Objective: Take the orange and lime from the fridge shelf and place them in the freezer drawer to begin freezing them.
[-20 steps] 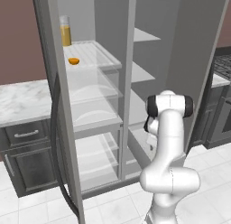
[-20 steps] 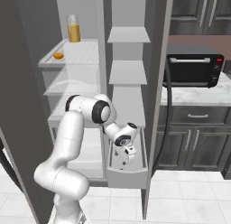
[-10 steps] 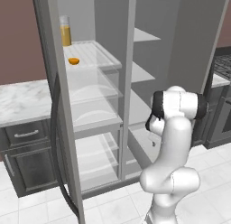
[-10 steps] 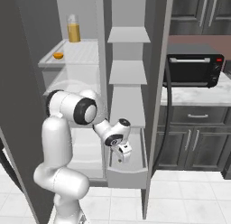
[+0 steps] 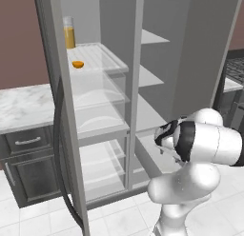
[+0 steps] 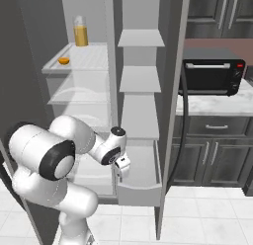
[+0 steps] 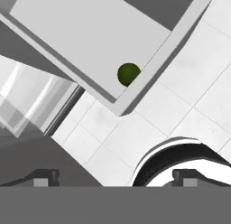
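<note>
Fridge shelf [image 5: 102,59]: top left of the open fridge, a juice glass [image 5: 69,33] at its back.
Freezer drawer [image 6: 141,188]: pulled out low on the right side.
Jaws [image 6: 122,168]: above the drawer's left wall, spread wide, holding nothing.
Orange [image 5: 78,64]: near the shelf's front left corner.
Lime [image 7: 128,74]: in the drawer's front corner against the wall, well clear of the jaws.

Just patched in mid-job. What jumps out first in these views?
The lime lies in a front corner of the pulled-out freezer drawer, beside its wall. The orange sits on the ridged fridge shelf up top, near a tall juice glass. The pincer, fingers apart and empty, hangs at the drawer's front left corner.
</note>
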